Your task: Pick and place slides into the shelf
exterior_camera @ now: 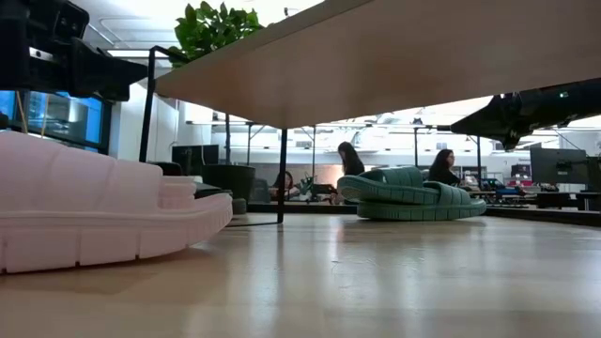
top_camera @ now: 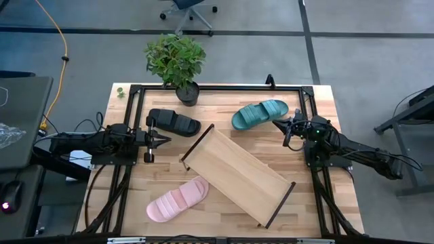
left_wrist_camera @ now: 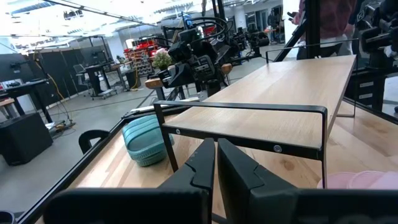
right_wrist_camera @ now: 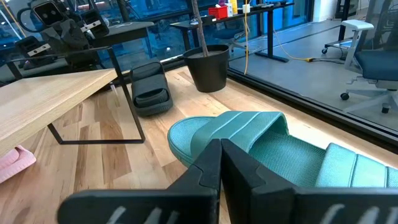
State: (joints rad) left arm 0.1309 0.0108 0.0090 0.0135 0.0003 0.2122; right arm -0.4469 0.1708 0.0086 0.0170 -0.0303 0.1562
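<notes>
The slides lay scattered on the slatted worktop (top_camera: 319,102) around the shelf (top_camera: 237,175), none of them on it and none held. The teal slide (top_camera: 260,113) sat near the far edge, just beside the right gripper (top_camera: 279,125), which was clenched on nothing and pointed at the sandal's near side; in the right wrist view the ribbed teal strap (right_wrist_camera: 249,134) filled the space just past the closed fingers. Its long axis ran roughly across the worktop, tilted slightly, with one end toward the plant pot (top_camera: 187,93) and the other toward the right-hand corner. The black slide (top_camera: 174,122) lay just on the far side of the left gripper (top_camera: 165,139), also clenched and empty, hovering close to the sandal's nearer edge without gripping it; this slide's long axis also ran across the worktop, slanting a little toward the shelf. The pink slide (top_camera: 178,200) rested near the front of the worktop, well apart from both grippers, close beside the shelf's long edge, its long axis diagonal with one end nearly at the plank. The shelf itself lay diagonally across the middle of the worktop, one black end frame near the black slide and the other toward the front right. In the low view the pink slide (exterior_camera: 103,207) loomed close and the teal slide (exterior_camera: 413,192) sat farther back under the plank. No brand, label or writing could be read on any slide or on the shelf.
</notes>
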